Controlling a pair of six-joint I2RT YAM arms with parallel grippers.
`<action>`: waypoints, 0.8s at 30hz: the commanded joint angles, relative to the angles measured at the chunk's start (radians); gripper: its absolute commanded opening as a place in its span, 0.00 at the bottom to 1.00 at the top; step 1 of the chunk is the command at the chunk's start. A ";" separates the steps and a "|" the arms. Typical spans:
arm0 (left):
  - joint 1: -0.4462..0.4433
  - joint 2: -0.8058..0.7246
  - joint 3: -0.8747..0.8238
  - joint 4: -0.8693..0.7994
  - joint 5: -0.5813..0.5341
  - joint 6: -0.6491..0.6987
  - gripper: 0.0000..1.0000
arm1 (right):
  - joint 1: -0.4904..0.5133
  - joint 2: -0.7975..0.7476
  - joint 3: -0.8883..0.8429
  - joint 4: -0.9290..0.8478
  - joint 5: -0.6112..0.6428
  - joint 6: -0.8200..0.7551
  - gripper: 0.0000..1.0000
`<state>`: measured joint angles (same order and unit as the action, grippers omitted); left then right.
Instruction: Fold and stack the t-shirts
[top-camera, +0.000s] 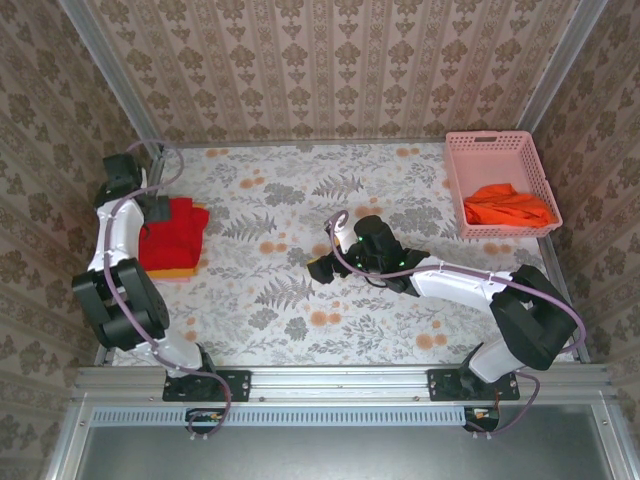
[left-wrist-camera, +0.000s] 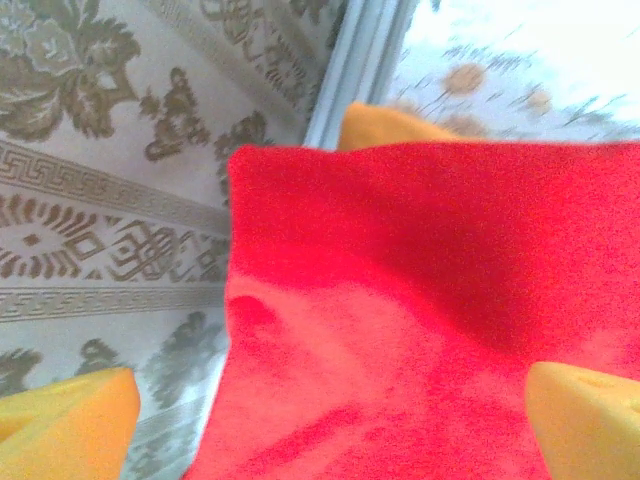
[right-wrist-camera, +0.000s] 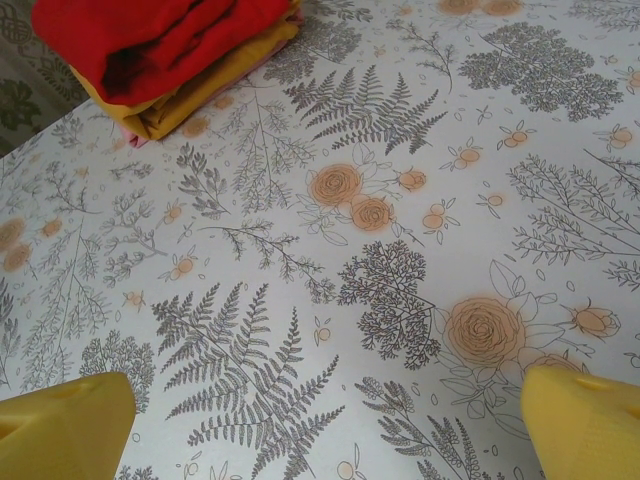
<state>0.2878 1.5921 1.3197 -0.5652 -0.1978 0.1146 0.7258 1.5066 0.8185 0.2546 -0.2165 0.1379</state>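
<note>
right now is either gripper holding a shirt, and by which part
Nothing is held. The left gripper stands open over the folded red t-shirt, and the right gripper is open above the table.

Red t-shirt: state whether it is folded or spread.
Folded: the red t-shirt is a compact block atop the yellow t-shirt, doubled layers showing at its edge.

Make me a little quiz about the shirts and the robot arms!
1. True or false: the red t-shirt lies on top of the mustard-yellow t-shirt.
2. Where is the orange t-shirt? A) in the pink basket B) under the red t-shirt C) hanging on the wall
3. Fill in: the right gripper, over the table, has its jaws ____.
Key: 1 true; 2 A; 3 open.
</note>
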 joint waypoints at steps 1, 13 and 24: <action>0.031 -0.021 -0.037 0.052 0.193 -0.150 1.00 | 0.001 0.014 0.035 -0.017 -0.015 0.020 1.00; 0.102 0.061 -0.144 0.179 0.372 -0.289 1.00 | 0.000 -0.060 0.039 -0.063 0.026 0.019 1.00; -0.057 -0.353 -0.413 0.461 0.236 -0.229 1.00 | -0.146 -0.289 -0.056 -0.085 0.200 0.052 1.00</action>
<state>0.2821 1.3338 0.9592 -0.2237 0.0532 -0.1371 0.6403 1.2694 0.8101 0.1852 -0.0914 0.1638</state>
